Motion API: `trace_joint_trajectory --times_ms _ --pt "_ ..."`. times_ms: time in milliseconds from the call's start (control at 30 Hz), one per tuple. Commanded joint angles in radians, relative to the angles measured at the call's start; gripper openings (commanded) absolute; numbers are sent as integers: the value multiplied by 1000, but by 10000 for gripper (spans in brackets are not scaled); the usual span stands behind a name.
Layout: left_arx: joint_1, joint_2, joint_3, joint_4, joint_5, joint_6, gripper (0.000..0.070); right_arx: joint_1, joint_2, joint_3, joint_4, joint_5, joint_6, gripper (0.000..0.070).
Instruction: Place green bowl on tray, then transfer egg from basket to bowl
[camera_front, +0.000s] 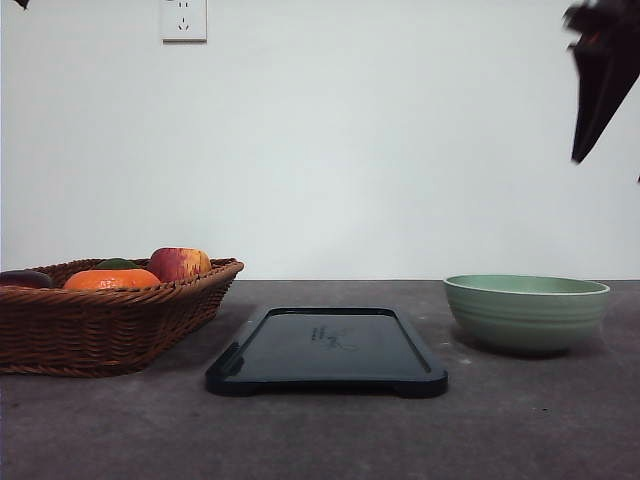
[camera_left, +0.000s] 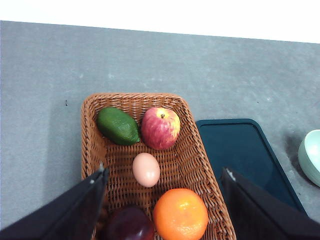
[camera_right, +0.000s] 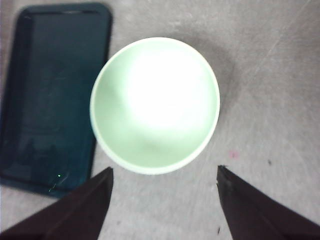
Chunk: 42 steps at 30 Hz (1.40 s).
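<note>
The green bowl (camera_front: 526, 310) stands on the grey table to the right of the dark tray (camera_front: 327, 350), apart from it. High above it hangs my right gripper (camera_front: 600, 80); the right wrist view looks straight down into the bowl (camera_right: 155, 105), with the open gripper (camera_right: 164, 175) empty and the tray (camera_right: 50, 95) alongside. At the far left sits the wicker basket (camera_front: 105, 310). From above, the egg (camera_left: 146, 169) lies at the middle of the basket (camera_left: 90, 145). My left gripper (camera_left: 165, 175) hovers open over it, holding nothing.
Around the egg in the basket lie an avocado (camera_left: 118, 126), a red-yellow apple (camera_left: 160, 128), an orange (camera_left: 180, 214) and a dark purple fruit (camera_left: 129, 223). A white wall with a socket (camera_front: 184, 19) backs the table.
</note>
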Motion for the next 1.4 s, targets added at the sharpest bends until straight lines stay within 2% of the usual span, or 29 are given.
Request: trace_joint_trajectory --times_ms 0,167,333,833,933,1033,1100,1267,1300,1367 --pt "-2 6 26 8 4 -17 467 0 65 48 -11 11 -12 412" --pt "-2 6 26 8 4 -22 467 0 214 152 -74 74 -56 412" --pt "-2 6 26 8 4 -22 467 -2 315 223 -97 81 -72 411" --pt "-2 6 26 9 4 -22 467 -2 466 237 -54 92 -88 408" --pt "-2 6 26 9 4 -21 467 -2 483 237 -49 107 -91 330" --pt "-2 6 26 8 4 -21 467 -2 504 237 -51 107 -91 323" --pt "-2 6 26 8 4 -21 467 -2 520 237 -52 107 -91 291" --pt "-2 6 26 8 4 -22 467 -2 534 236 -52 106 -96 26" --pt "-2 6 26 8 4 -22 467 -2 534 237 -54 106 -98 4" --pt "-2 6 26 8 4 -22 467 -2 533 239 -67 107 -99 3"
